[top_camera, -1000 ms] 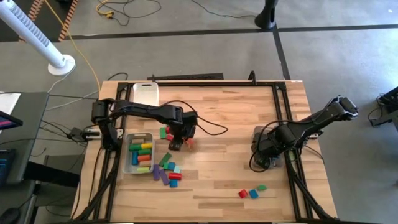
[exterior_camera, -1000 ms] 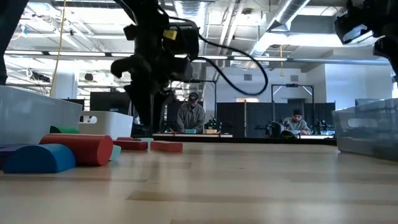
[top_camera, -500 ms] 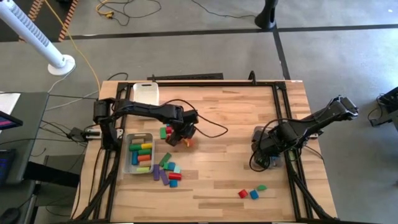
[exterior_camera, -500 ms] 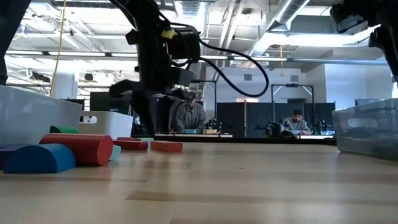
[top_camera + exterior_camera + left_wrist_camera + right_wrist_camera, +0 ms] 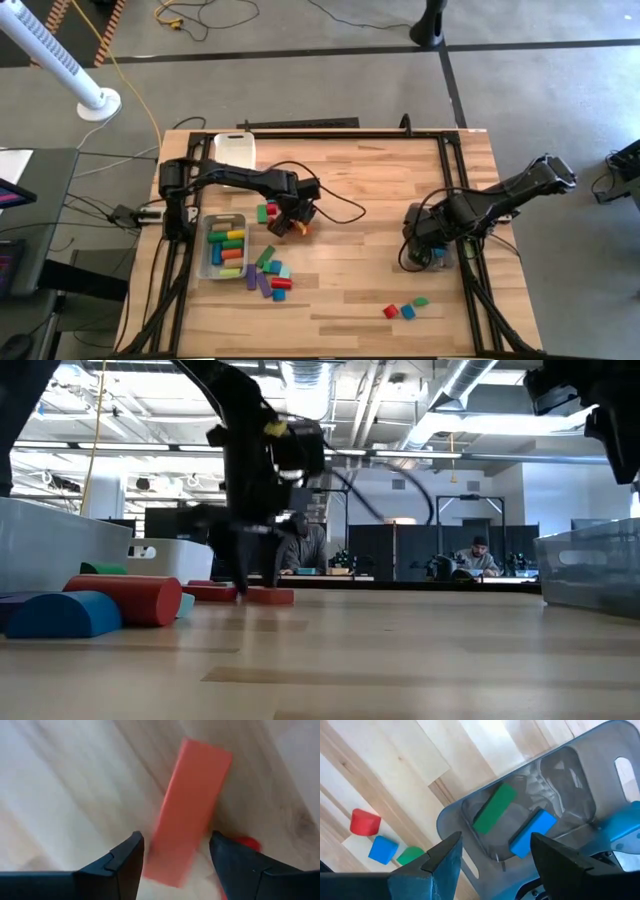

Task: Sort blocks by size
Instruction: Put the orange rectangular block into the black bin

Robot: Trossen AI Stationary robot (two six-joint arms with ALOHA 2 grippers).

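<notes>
Partly sorted: some blocks (image 5: 228,245) in the bin (image 5: 207,262) by the bench's left edge, two in the right bin (image 5: 570,790). Left gripper (image 5: 175,857) fingers apart, straddling a red bar (image 5: 190,810) mid-bench. Right gripper (image 5: 492,852) spread wide, empty. Loose ones remaining beside the left bin and near the front edge.

An overhead camera looks straight down on the wooden table (image 5: 360,200); a second sits at tabletop level, facing the room beyond. The left wrist camera hangs close over a red bar (image 5: 187,810), the right over a clear bin (image 5: 530,815), both also visible from overhead.
</notes>
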